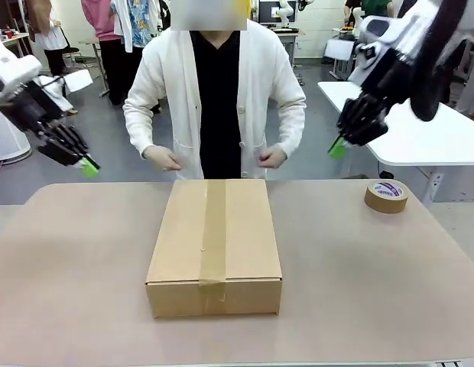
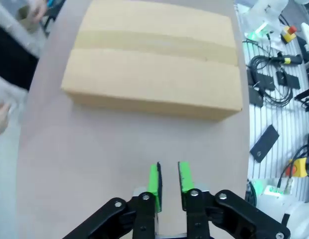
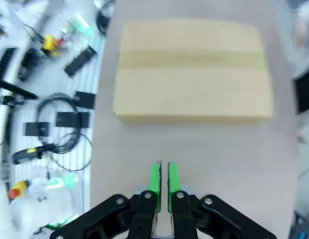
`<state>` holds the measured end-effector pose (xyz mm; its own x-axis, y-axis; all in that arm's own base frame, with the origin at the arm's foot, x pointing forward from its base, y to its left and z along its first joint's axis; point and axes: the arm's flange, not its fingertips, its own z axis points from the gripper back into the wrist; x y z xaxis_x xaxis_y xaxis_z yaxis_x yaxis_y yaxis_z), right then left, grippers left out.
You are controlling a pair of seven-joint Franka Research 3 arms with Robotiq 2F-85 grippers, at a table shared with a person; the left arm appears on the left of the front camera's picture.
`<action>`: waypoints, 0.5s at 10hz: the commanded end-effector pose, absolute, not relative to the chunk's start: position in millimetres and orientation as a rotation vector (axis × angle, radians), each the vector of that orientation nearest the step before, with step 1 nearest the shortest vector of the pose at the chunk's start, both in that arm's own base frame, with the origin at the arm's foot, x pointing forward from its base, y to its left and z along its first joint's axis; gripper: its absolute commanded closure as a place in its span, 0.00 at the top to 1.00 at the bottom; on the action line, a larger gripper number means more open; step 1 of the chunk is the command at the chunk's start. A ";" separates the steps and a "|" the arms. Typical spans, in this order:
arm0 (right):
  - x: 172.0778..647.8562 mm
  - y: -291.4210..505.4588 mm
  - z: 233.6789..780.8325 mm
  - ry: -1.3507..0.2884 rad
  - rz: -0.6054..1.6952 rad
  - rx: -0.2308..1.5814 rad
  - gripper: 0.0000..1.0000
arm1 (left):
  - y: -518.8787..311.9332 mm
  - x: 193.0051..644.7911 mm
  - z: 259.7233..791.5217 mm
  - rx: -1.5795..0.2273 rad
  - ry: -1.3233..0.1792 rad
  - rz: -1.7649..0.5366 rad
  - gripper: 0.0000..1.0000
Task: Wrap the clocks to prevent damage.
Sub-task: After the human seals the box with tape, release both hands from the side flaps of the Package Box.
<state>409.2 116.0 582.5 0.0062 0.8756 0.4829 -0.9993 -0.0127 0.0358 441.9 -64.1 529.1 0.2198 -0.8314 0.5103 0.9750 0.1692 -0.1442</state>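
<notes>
Cardboard box (image 1: 214,246) lies flat at table (image 1: 69,267) centre, flaps taped shut along middle; clocks presumably inside. Tape roll (image 1: 386,196) sits at far right, well apart from box. Left gripper (image 2: 168,179) hovers above table, fingers nearly together with narrow gap, holds nothing. Right gripper (image 3: 164,178) raised, fingers almost touching, empty. Person's hands (image 1: 162,158) wait just behind box. Box looks stiff but likely heavy, contents fragile; best hold is on both short sides, low, no squeezing of top.
</notes>
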 end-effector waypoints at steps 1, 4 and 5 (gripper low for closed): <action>397.4 97.5 591.5 -0.318 1.446 0.359 1.00 | -53.0 414.8 545.5 -0.396 -0.357 -1.311 0.61; 372.1 82.1 602.0 -0.249 1.382 0.282 1.00 | -32.9 390.9 558.7 -0.360 -0.380 -1.303 1.00; 364.7 80.4 605.9 -0.252 1.383 0.274 1.00 | -31.6 387.7 560.1 -0.359 -0.388 -1.305 0.99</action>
<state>375.9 76.8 607.5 0.1499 0.9222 0.3564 -0.9883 0.1504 0.0265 392.5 -28.3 564.1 0.2023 -0.8517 0.4834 0.9769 0.2104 -0.0380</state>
